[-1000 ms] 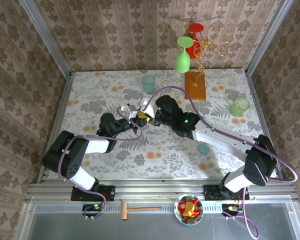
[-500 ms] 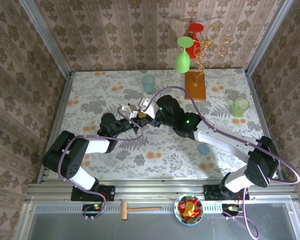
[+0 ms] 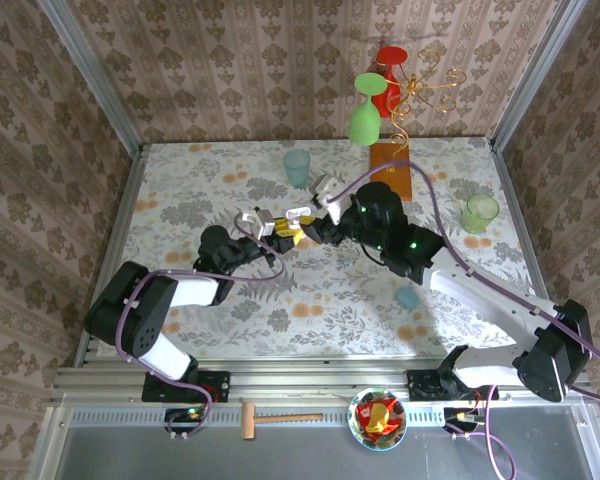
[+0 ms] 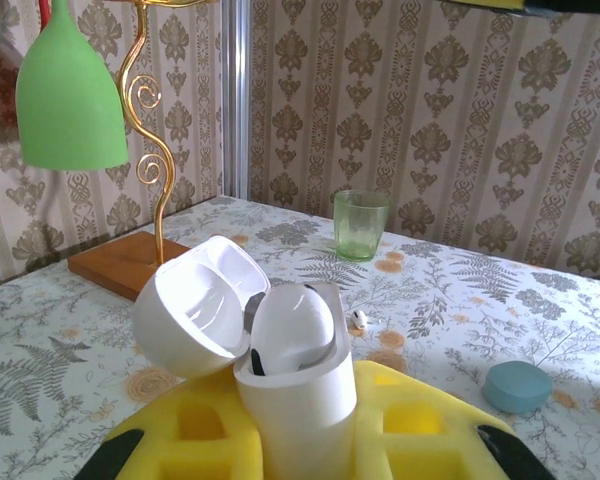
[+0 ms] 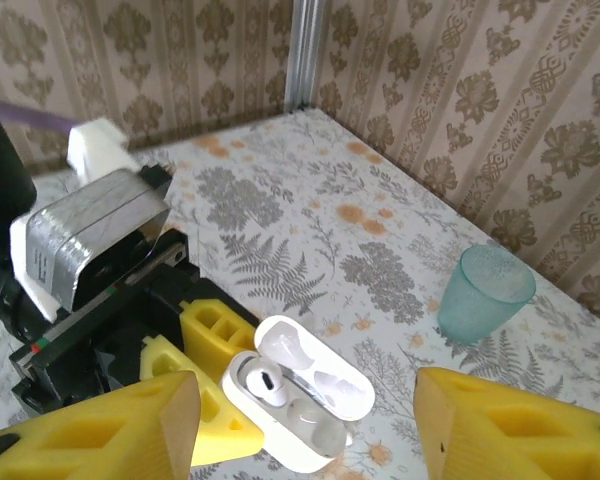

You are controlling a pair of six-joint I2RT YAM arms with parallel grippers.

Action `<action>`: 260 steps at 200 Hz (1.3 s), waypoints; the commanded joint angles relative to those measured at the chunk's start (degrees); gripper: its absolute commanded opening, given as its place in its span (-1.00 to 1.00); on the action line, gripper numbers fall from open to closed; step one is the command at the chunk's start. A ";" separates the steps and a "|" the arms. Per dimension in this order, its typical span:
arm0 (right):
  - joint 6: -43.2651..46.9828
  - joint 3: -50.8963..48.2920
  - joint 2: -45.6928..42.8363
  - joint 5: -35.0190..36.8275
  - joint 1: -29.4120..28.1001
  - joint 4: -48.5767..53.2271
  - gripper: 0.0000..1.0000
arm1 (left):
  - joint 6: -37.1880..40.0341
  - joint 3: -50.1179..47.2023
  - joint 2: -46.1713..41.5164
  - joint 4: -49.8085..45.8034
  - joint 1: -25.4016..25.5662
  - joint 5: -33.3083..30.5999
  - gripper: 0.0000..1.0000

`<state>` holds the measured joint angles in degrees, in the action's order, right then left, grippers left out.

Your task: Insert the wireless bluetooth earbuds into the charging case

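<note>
The wireless bluetooth earbuds (image 5: 266, 384) are tiny, light and glossy. I judge them apt to slip or roll, so each wants a gentle pinch across its rounded body. One sits in the open charging case (image 4: 296, 395), lower middle of the left wrist view, which the left end effector (image 4: 295, 440) clamps. What looks like a loose bud (image 4: 358, 320) lies on the desk (image 4: 540, 300) beyond. The right end effector (image 5: 302, 400) hovers over the case, jaws apart and empty.

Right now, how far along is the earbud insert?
Done: one white earbud sits in the open charging case. In hand: left tool clamps the case; right tool is open, empty, off it. Left: a small white bud lies on the table; lid not shut.
</note>
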<state>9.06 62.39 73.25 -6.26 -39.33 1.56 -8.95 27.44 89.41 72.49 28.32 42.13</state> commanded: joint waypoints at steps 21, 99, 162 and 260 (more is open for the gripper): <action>-14.76 -1.15 -0.93 -7.83 3.52 -1.39 0.32 | 6.62 1.38 -0.24 1.74 -0.89 4.61 -1.00; -32.98 -7.35 -1.41 3.98 21.35 14.56 0.45 | 14.35 0.81 -1.10 1.69 -1.77 9.48 -1.00; -25.22 1.31 15.11 9.31 33.08 37.01 0.25 | 18.17 0.05 -1.09 1.76 -0.83 10.91 -1.00; -10.69 20.82 38.00 7.26 36.43 55.07 -0.07 | 20.27 -0.58 -0.32 1.72 -0.37 11.74 -1.00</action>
<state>-3.90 79.68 108.25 2.48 -3.62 50.50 9.45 26.92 89.30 72.51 27.35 52.10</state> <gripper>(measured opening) 0.492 0.159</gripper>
